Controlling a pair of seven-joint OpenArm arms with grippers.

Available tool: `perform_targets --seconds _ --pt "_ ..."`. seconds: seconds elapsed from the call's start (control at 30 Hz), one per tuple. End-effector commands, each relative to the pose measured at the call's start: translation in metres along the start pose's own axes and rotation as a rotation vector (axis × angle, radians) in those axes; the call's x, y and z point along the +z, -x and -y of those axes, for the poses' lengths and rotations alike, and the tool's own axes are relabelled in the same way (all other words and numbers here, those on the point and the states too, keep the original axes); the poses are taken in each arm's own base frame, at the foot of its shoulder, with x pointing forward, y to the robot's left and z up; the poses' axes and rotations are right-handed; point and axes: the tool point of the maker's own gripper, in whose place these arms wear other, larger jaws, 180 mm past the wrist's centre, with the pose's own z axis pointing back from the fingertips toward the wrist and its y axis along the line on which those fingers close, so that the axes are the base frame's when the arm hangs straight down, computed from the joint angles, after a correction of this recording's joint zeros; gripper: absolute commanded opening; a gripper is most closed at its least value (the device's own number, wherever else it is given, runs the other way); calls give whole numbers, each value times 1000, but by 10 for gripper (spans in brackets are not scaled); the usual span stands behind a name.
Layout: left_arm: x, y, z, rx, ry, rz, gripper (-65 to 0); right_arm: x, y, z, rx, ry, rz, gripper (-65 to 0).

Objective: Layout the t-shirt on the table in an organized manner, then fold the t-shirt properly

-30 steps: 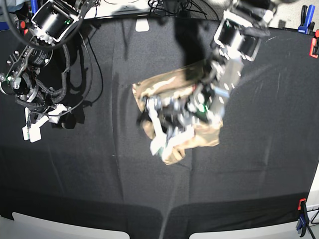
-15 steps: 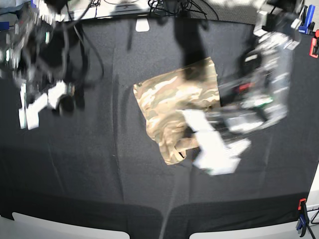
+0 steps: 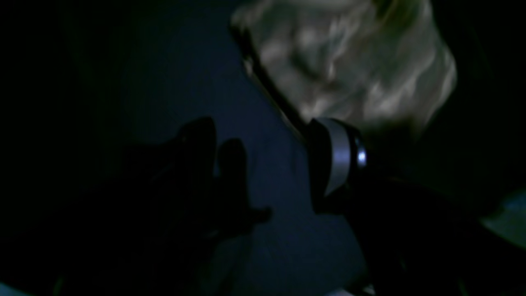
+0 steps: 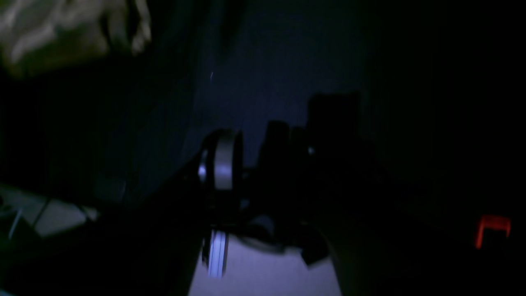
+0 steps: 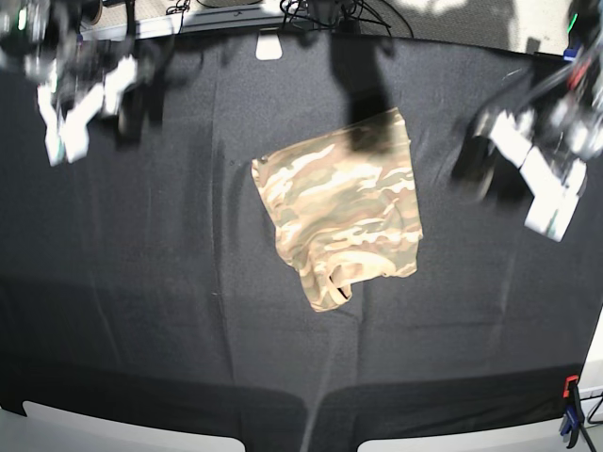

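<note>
From my seat, the left jaws (image 5: 542, 193) hang off to one side of the t-shirt (image 5: 341, 218), well apart from it and pinching nothing; they are smeared with blur in the base view, and the left wrist view is so dark that I see only one pale fingertip (image 3: 339, 158) near the edge of the camouflage cloth, so I cannot tell how wide they stand. The right jaws (image 5: 80, 105) sit on the far side of the t-shirt, up toward the back edge of the desk (image 5: 141, 311), also well clear of the fabric and carrying nothing; blur in the base view and darkness in the right wrist view, where a single pale finger (image 4: 222, 160) shows, leave me unable to say whether they are spread or pressed together. The t-shirt lies by itself near the middle of the desk, folded into a compact, roughly rectangular packet with its camouflage print facing up, one corner drooping toward the front edge and a shadow falling across its rear corner. Beyond it, a red and blue clamp (image 5: 570, 414) grips the black cloth at the desk's front corner on the left jaws' side.
</note>
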Motion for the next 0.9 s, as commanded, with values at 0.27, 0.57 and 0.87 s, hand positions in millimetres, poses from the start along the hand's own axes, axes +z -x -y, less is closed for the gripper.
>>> perform_targets --seconds 0.27,0.57,0.87 --pt "57 75 18 64 43 -179 -315 51 52 -36 67 -50 -168 -453" --pt "100 146 57 99 154 -397 -315 93 116 -63 -8 -144 -381 -453" --pt "130 230 29 271 53 -563 -315 100 188 -94 -39 -252 -621 -453"
